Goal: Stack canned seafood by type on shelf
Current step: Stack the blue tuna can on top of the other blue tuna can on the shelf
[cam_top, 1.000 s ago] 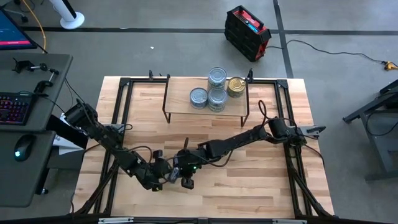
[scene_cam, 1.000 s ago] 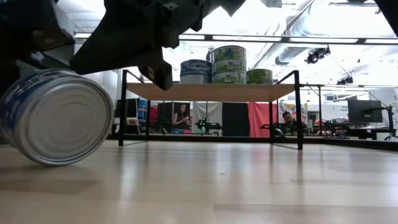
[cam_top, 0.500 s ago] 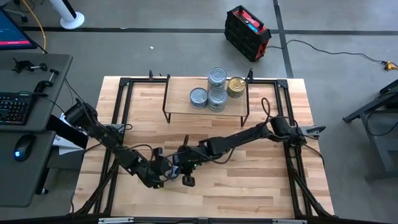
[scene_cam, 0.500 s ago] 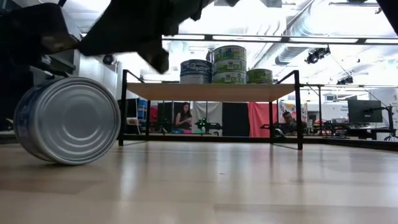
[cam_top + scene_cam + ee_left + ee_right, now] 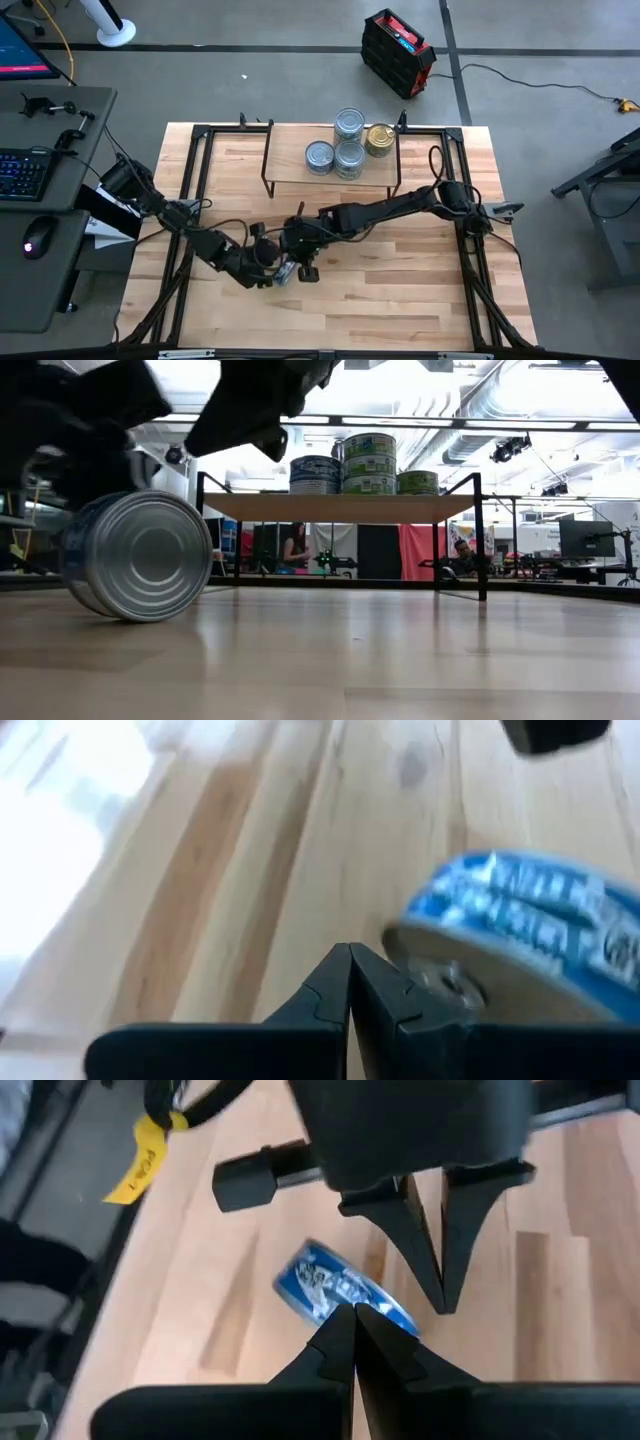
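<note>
One silver-lidded tin with a blue side (image 5: 135, 555) stands tilted on its rim on the tabletop, toward the near side (image 5: 286, 272). My left gripper (image 5: 273, 275) is shut just to its left. My right gripper (image 5: 306, 271) is shut just to its right. On the shelf (image 5: 290, 172) sit a stack of silver tins (image 5: 348, 123), two more silver tins (image 5: 318, 155) (image 5: 349, 158) and a gold tin (image 5: 379, 139), all resting flat on the board. My left gripper's shut fingers (image 5: 385, 995) lie with the outer side of one finger against the tin's silver lid (image 5: 445, 982), slanting down from above. The tin stands on its rim on the wood. My right gripper's shut tips (image 5: 352, 1320) are higher than the tin, clear of it.
The shelf's black wire legs (image 5: 266, 185) stand between the arms and the table's far edge. Black frame rails (image 5: 190, 170) run along the table's left and right sides. Bare wood (image 5: 400, 300) lies near the front. People sit in the room behind (image 5: 296, 550).
Both shut grippers have moved a little toward the table's far edge, the left one also toward the right. The tin between them has travelled along the wood on its rim toward the right and has turned its lid more toward the near edge.
</note>
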Controlling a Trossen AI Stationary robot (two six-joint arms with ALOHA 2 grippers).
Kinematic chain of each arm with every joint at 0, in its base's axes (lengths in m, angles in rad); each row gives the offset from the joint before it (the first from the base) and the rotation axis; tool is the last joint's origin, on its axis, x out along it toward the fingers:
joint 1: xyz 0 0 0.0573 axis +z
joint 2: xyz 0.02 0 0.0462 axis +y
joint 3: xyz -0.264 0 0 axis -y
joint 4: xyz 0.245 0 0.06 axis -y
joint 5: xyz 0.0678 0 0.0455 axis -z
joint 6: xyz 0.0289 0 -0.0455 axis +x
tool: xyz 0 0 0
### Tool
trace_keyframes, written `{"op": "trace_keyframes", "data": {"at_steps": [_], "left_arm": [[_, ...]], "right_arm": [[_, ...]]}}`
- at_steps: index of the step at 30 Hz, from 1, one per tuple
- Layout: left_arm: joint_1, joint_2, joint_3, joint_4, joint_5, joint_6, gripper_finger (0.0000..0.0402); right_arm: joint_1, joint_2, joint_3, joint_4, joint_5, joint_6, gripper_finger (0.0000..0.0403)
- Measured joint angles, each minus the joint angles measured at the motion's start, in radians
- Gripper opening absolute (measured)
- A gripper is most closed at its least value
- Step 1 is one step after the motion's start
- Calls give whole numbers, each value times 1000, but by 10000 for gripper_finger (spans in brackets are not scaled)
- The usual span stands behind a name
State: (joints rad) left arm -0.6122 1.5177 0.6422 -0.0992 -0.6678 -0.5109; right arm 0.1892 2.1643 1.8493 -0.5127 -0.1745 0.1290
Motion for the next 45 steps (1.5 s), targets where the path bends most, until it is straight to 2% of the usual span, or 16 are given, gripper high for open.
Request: {"op": "trace_keyframes", "data": {"at_steps": [3,9,12,17,21,24,27,30,37,41,45], "left_arm": [[37,0,0,65,10,40,0],[83,0,0,155,124,64,0],[88,0,0,169,116,92,0],[91,-21,12,234,45,116,0],[76,-63,61,130,38,102,0],[43,-115,111,-79,38,-28,0],[-22,-168,145,-297,38,-235,0],[-127,-192,151,-375,39,-452,0],[-347,-120,130,-328,30,-857,0],[-389,-42,130,-273,17,-997,0],[-392,12,129,-239,16,-1097,0]], "right_arm": [[-2,0,60,-112,0,-70,0],[-2,-2,164,-321,16,-164,0],[-4,-2,207,-388,34,-185,0],[-4,-2,261,-423,61,-216,0],[-6,-2,280,-433,65,-223,0],[-6,-2,273,-422,42,-239,0],[-6,-2,243,-365,17,-254,0],[-8,0,217,-321,-20,-272,0],[-27,2,73,-88,-44,-325,0],[-30,2,15,17,18,-336,0],[-34,1,-1,7,-14,-306,25]]}}
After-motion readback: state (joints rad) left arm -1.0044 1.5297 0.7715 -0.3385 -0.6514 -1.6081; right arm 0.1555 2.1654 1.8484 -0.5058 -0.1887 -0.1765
